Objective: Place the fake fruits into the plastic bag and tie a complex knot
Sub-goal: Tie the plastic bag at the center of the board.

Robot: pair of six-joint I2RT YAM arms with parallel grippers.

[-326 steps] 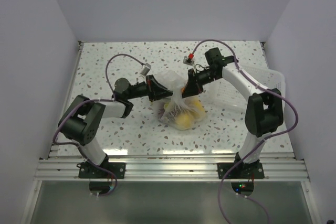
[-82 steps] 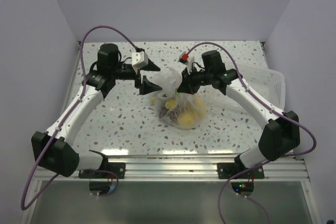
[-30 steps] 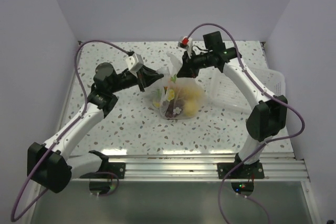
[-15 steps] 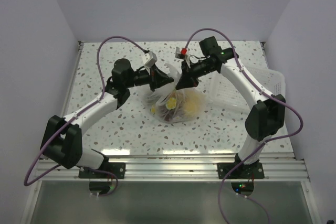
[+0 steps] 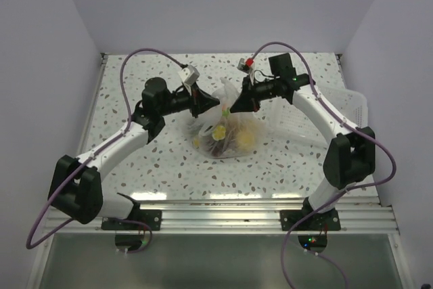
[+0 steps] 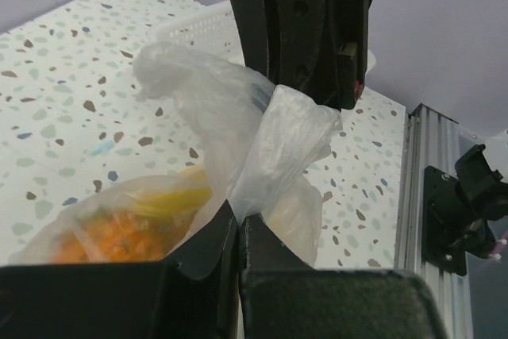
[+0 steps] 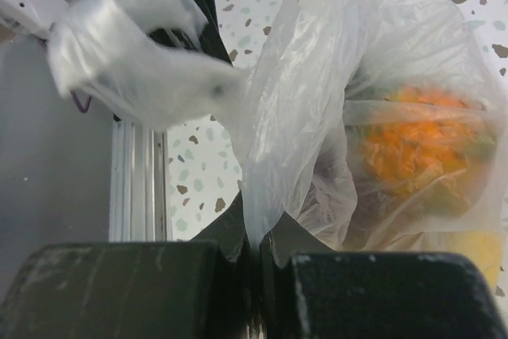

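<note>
Left fingers (image 6: 232, 237): pinched tight on the plastic bag (image 6: 238, 117) neck.
Right fingers (image 7: 274, 245): clamped on the same neck.
Fake fruits (image 5: 245, 139): inside the bag.

A robotics lab cell is indicated by plain white encl. walls (image 5: 223, 5), a speckled tabletop (image 5: 177, 168), and a left arm (image 5: 115, 145) & right arm (image 5: 321, 114) bolted to an alu rail (image 5: 216, 216).
</note>
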